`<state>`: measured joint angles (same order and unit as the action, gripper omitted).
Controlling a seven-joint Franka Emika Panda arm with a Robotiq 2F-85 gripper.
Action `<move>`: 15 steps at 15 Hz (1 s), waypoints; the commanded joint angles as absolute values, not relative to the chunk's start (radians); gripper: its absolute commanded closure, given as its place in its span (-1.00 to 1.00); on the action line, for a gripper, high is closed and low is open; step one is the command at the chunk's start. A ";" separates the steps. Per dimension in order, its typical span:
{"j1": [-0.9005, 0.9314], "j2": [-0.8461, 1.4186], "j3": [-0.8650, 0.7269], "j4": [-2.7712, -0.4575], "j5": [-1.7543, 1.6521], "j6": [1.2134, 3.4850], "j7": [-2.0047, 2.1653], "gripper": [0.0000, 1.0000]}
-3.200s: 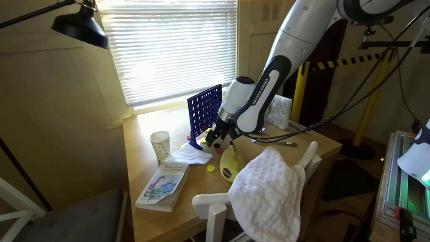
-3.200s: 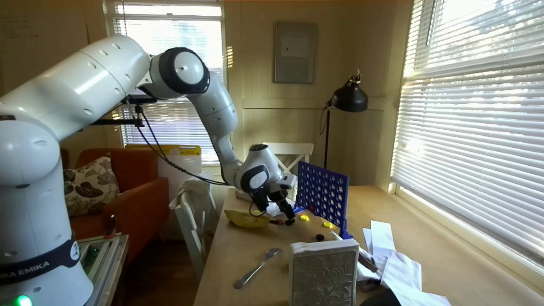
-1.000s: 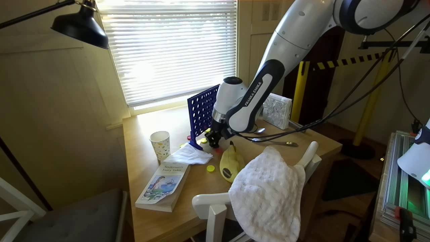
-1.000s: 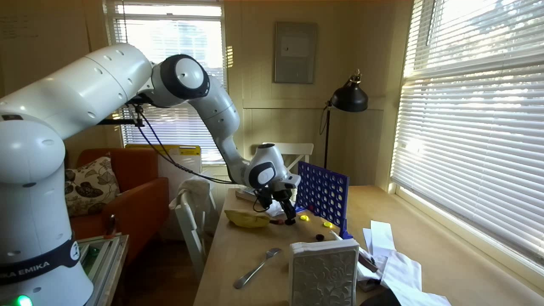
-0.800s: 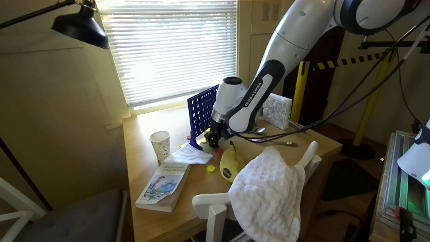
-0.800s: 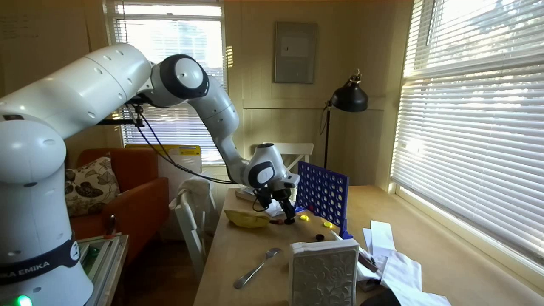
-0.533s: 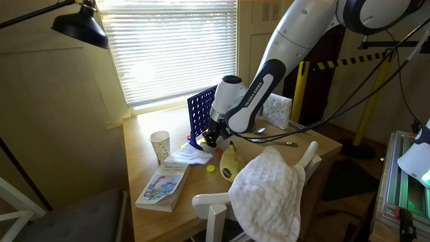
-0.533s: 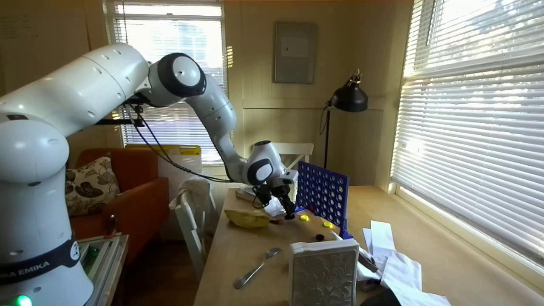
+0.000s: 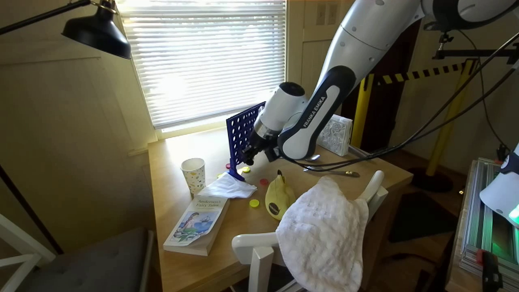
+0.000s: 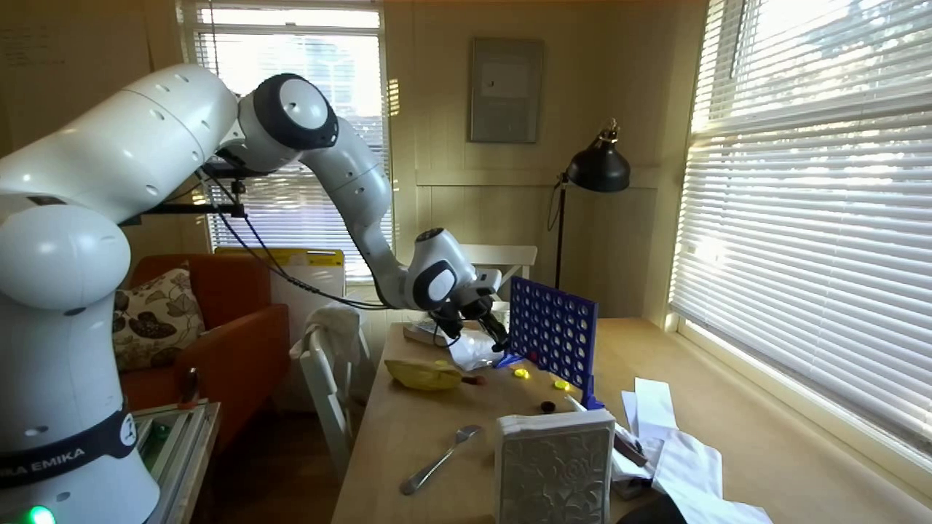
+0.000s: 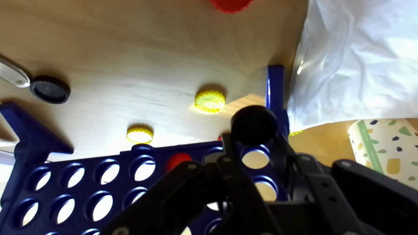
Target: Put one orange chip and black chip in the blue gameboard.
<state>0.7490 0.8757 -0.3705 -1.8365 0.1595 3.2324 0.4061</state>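
1. Pinched in gripper (image 11: 254,141): black chip (image 11: 253,124).
2. Just beyond: blue gameboard (image 11: 121,186), upright. Carrying step judged in hand; lift and alignment above its top edge called for.
3. On table (image 11: 130,71): orange-red chip (image 11: 231,4), presumably next.

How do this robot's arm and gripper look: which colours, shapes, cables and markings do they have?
The arm is glossy white and rounded, with black trim and the lettering FRANKA EMIKA. A silvery ring circles the wrist. Black cables run outside the arm. The gripper is black and angular, with small round screws. A green light glows on the base.
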 commanded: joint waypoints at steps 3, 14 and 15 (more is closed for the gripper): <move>0.815 0.784 -0.398 -2.011 0.255 3.339 0.362 0.84; 1.193 0.770 -0.688 -2.207 0.447 3.426 0.434 0.84; 1.192 0.763 -0.683 -2.210 0.434 3.465 0.426 0.84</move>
